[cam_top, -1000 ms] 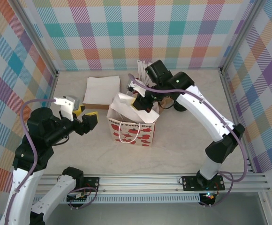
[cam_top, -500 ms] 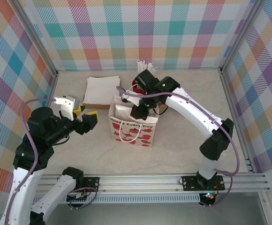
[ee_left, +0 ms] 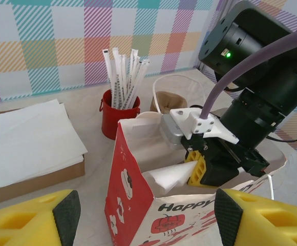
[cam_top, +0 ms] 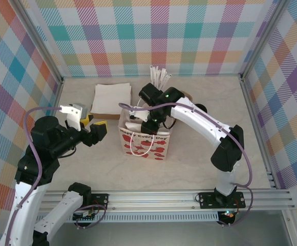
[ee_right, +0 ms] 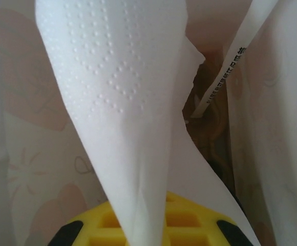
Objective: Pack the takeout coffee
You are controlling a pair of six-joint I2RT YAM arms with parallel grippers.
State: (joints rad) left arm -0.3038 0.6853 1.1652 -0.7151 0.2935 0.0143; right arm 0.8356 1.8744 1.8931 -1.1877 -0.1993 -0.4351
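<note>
right gripper (ee_left: pixel 199 171) now down inside gift bag (cam_top: pixel 143 143), a second ago above its rim; jaws pinching white napkin (ee_right: pixel 123 102). left gripper (cam_top: pixel 93 124) unmoved beside bag, jaws spread, empty. takeout coffee cup (ee_left: pixel 170 101) sits just behind bag

Tabletop (cam_top: pixel 205 148): gift bag (cam_top: pixel 144 144), napkin stack (cam_top: pixel 111 95)

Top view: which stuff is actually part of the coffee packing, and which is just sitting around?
In the job:
white paper gift bag with red print
white embossed paper napkin, right jaws shut on it inside the bag
paper-wrapped stick in the bag

Lying about:
red cup of wrapped sticks
stack of white napkins on a flat cardboard box
left jaws, open, beside the bag
</note>
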